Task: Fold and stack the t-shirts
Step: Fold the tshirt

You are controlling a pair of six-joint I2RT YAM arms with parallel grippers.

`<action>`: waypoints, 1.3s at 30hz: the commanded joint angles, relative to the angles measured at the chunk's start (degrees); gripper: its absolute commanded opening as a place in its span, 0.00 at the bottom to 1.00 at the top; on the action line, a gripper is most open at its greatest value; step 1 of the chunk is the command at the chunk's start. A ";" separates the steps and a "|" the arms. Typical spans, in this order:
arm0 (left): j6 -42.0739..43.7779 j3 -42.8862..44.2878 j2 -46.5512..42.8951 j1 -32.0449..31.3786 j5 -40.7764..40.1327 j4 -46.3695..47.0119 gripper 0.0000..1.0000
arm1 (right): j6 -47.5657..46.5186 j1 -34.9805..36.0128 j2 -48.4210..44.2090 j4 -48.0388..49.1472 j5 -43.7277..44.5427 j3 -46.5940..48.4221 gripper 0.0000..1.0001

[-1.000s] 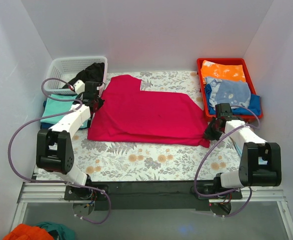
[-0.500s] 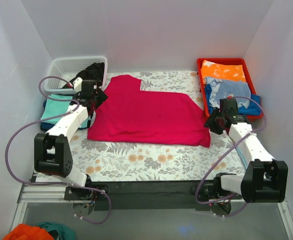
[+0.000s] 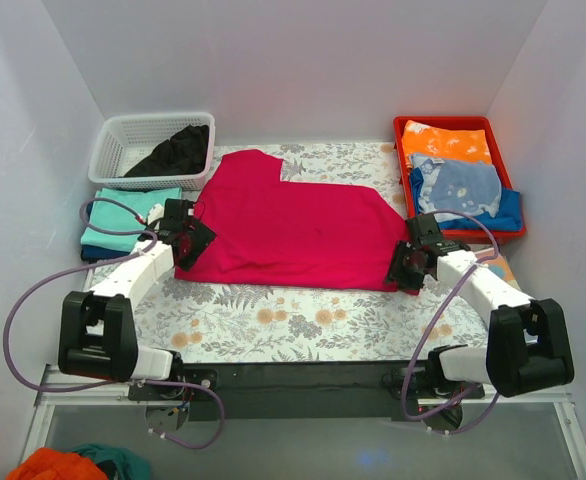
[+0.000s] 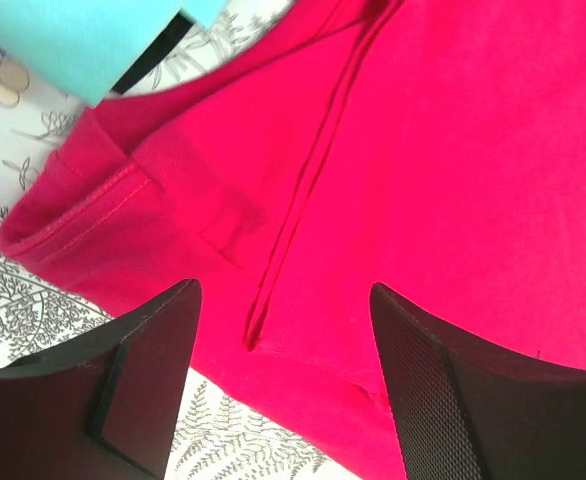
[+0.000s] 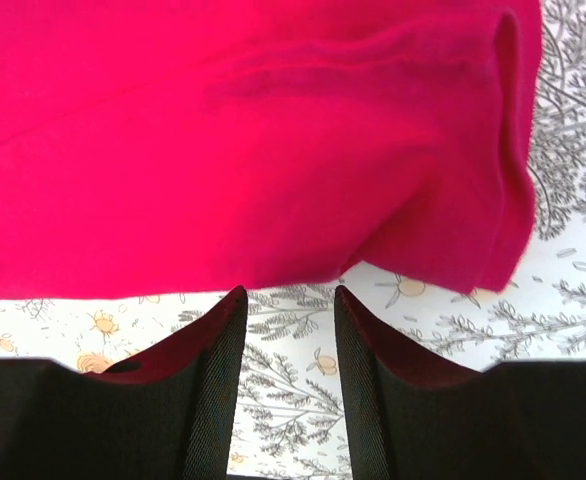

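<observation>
On the floral table the crimson t-shirt lies spread between a red tray and a white basket, with a teal t-shirt beside its left edge. The left gripper, jaws wide, hangs over its near-left corner. The right gripper, narrowly parted and empty (only the wrist views show this), sits just short of the near-right hem.

White basket, red tray, floral tablecloth.

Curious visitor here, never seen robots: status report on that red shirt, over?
Left pincer open over red t-shirt near-left corner. Right pincer open at near-right corner. Nothing gripped. Teal shirt close by left.
</observation>
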 commanded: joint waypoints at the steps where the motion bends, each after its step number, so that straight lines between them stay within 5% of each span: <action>1: -3.64 -0.73 1.97 0.30 -0.35 0.27 0.66 | -2.27 0.04 3.17 5.48 -0.94 1.28 0.45; 19: -10.68 -1.78 10.86 4.33 -5.46 -7.02 0.59 | -5.61 -5.31 3.98 4.80 5.66 -1.44 0.40; 31: -15.50 -8.19 7.35 7.24 1.04 -9.66 0.56 | -6.85 -11.12 6.43 3.04 6.01 -2.85 0.37; 39: -18.76 -14.43 -2.57 7.24 4.47 -13.36 0.54 | -5.79 -13.67 6.44 -3.73 11.46 -0.30 0.32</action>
